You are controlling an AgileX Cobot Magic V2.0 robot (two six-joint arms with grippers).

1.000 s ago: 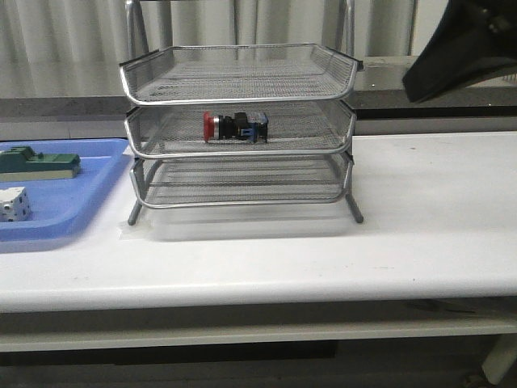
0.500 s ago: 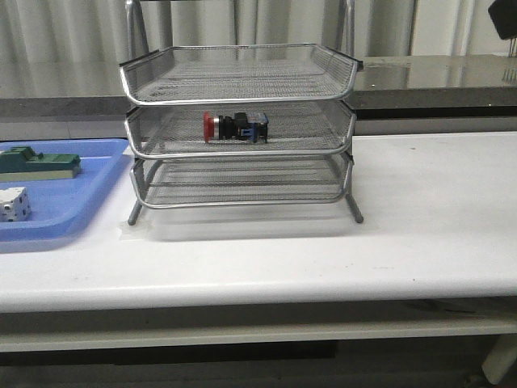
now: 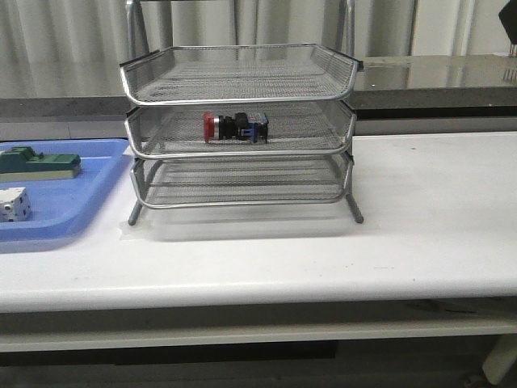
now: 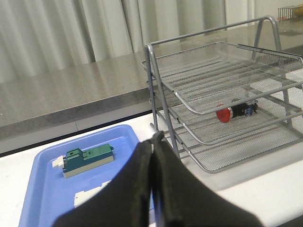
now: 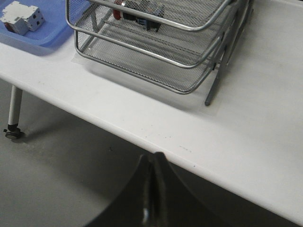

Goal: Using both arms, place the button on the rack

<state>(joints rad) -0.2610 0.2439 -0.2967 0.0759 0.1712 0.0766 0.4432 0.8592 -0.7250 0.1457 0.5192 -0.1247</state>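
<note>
The button [image 3: 235,127], red head to the left and blue block to the right, lies on its side on the middle tier of the silver wire rack [image 3: 242,81]. It also shows in the left wrist view [image 4: 235,111] and at the edge of the right wrist view [image 5: 139,16]. My left gripper [image 4: 154,137] is shut and empty, held above the blue tray, apart from the rack [image 4: 227,71]. My right gripper [image 5: 155,158] is shut and empty, out past the table's front edge, far from the rack [image 5: 156,56]. Only a dark corner of the right arm [image 3: 510,28] shows in the front view.
A flat blue tray [image 3: 73,202] left of the rack holds a green block [image 3: 40,164] and a white cube [image 3: 14,204]; both show in the left wrist view [image 4: 87,158]. White tabletop [image 3: 436,202] spreads right of the rack. A table leg [image 5: 13,113] stands below.
The right arm has pulled up and away to the right, almost out of the front view. The button and rack have not moved.
</note>
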